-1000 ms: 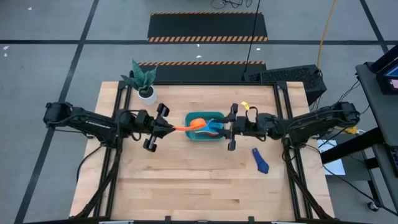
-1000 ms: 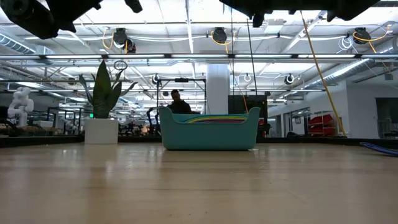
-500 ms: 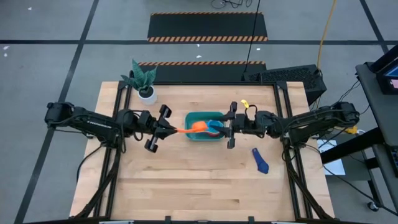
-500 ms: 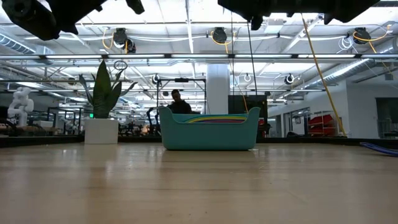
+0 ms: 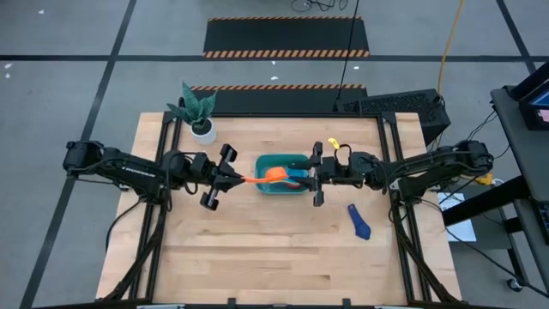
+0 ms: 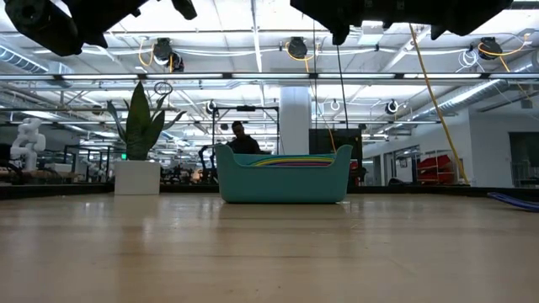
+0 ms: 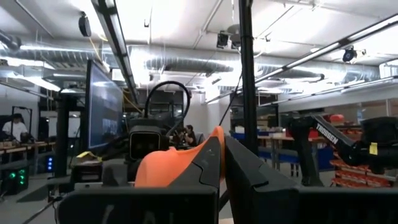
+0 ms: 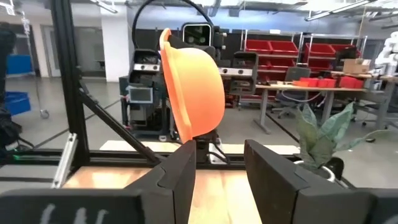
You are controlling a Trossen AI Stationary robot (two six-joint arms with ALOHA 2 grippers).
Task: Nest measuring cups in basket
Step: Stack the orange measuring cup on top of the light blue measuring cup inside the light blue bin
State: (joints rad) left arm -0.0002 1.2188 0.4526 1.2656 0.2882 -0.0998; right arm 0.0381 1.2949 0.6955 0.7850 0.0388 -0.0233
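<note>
My left gripper is shut on the orange measuring cup and holds it over the teal basket. My right gripper is open at the basket's right end, level with the cup's bowl and facing it. Whether a right finger touches the bowl, I cannot tell. Other cups lie in the basket, and their coloured rims show above its wall. A dark blue cup lies flat on the table to the right, and a yellow tag sits on the right arm by its gripper. My left gripper pinches the orange cup's flat handle near its free end between its two fingers. The fingers come in level from the table's left, along the handle. The cup is lifted clear on its side, with its bowl out over the basket.
A small white pot with a green plant stands at the table's far left. The near half of the wooden table holds nothing but the dark blue cup. A person shows in the room behind the basket.
My right gripper has crept toward the table's left, closer to the orange cup's bowl above the basket. The left gripper and its cup have stayed about where they were.
</note>
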